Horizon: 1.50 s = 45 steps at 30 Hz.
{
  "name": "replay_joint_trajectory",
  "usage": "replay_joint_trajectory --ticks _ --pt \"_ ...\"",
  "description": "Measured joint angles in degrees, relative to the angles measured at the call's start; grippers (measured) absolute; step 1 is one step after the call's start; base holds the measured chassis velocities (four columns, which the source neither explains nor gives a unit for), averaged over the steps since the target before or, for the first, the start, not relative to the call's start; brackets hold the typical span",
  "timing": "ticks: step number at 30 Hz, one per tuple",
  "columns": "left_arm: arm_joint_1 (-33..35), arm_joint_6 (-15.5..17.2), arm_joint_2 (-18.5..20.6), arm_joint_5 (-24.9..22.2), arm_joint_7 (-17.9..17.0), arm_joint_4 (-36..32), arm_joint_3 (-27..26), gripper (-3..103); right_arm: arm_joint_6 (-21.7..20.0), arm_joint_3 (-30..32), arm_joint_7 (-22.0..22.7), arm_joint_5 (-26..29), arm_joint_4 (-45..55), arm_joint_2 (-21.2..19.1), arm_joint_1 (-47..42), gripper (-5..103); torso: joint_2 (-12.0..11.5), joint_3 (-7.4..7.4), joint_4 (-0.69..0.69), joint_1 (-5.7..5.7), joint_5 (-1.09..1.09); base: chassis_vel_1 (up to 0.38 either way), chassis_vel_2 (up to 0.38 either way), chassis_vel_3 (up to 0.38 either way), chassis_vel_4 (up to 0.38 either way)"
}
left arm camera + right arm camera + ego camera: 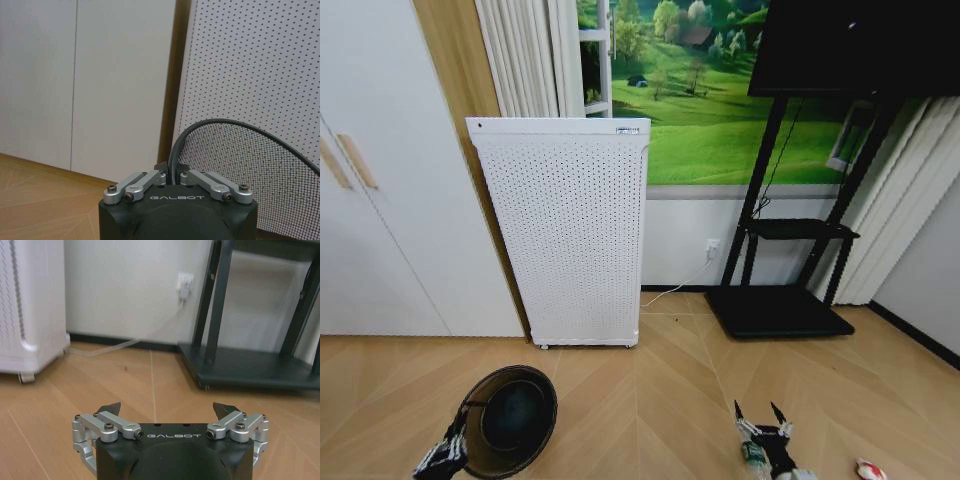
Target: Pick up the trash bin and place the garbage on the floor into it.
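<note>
"GALBOT" on left gripper point(170, 172) — right gripper point(168, 410)

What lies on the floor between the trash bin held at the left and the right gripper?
Only bare floor, seen in the head view: the trash bin, clamped at its rim by the left gripper, and the open right gripper have parquet between them.

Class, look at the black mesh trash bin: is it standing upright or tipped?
Tipped: the trash bin shows its open mouth to the head camera, and the left gripper has its fingers shut on the rim.

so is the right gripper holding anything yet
No, the right gripper stands open with bare floor between its fingertips.
</note>
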Motion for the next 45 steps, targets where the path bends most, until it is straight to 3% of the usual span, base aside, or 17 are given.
replay_joint_trajectory --ticks 4,13,16,18,21,24,32,39,45 --pt "-1.31 -1.37 -0.02 0.87 0.36 1.02 0.26 7 -4.78 1.03 -3.12 -2.49 -6.51 -2.49 2.16 100 0.00 0.00 -0.02 0.00 0.00 -0.076 -0.014 0.030 0.029" --pt "-4.73 -1.60 0.07 0.96 -0.38 0.88 0.20 7 -1.19 1.49 -6.06 -7.66 -11.24 -1.66 0.44 100 0.00 0.00 -0.03 0.00 -0.02 0.000 0.000 0.000 0.000" --pt "-5.75 -3.07 0.68 -0.10 1.22 0.14 0.36 7 -1.21 1.12 -6.23 -8.68 -13.12 -1.34 1.37 100 0.00 0.00 -0.02 0.00 0.00 0.000 0.000 0.000 0.000" --pt "-6.69 -4.06 1.36 -2.39 4.34 -1.25 0.47 7 -1.79 0.84 -6.44 -9.62 -13.98 -1.27 1.88 100 0.00 0.00 -0.02 0.00 -0.02 0.000 0.000 0.000 0.000" --pt "-7.79 -4.16 2.03 -4.80 7.40 -2.88 0.66 7 -2.53 0.67 -6.55 -10.73 -15.14 -1.35 2.57 100 0.00 0.00 -0.02 0.00 -0.01 0.000 0.000 0.000 0.000" --pt "-9.14 -4.16 2.32 -5.57 8.15 -3.36 0.94 7 -2.63 0.67 -6.48 -12.52 -17.10 -1.48 3.33 100 0.00 0.00 -0.02 0.00 -0.01 0.000 0.000 0.000 0.000" --pt "-10.29 -4.04 2.25 -4.73 8.28 -3.57 1.39 7 -2.16 0.69 -5.40 -14.69 -23.55 -1.56 6.05 101 0.00 0.00 -0.03 0.00 -0.01 0.000 0.000 0.000 0.000" --pt "-9.42 -4.59 2.14 -4.38 8.63 -2.60 1.09 7 -1.32 1.03 -4.10 -18.83 -31.42 -1.40 9.08 95 0.00 0.00 -0.02 0.00 -0.01 0.000 0.000 0.000 0.000" --pt "-9.88 -4.60 2.07 -4.23 8.16 -2.24 0.95 7 -0.67 1.06 -2.75 -19.30 -33.20 -1.28 10.02 88 0.00 0.00 -0.02 0.00 -0.03 0.000 0.000 0.000 0.000"
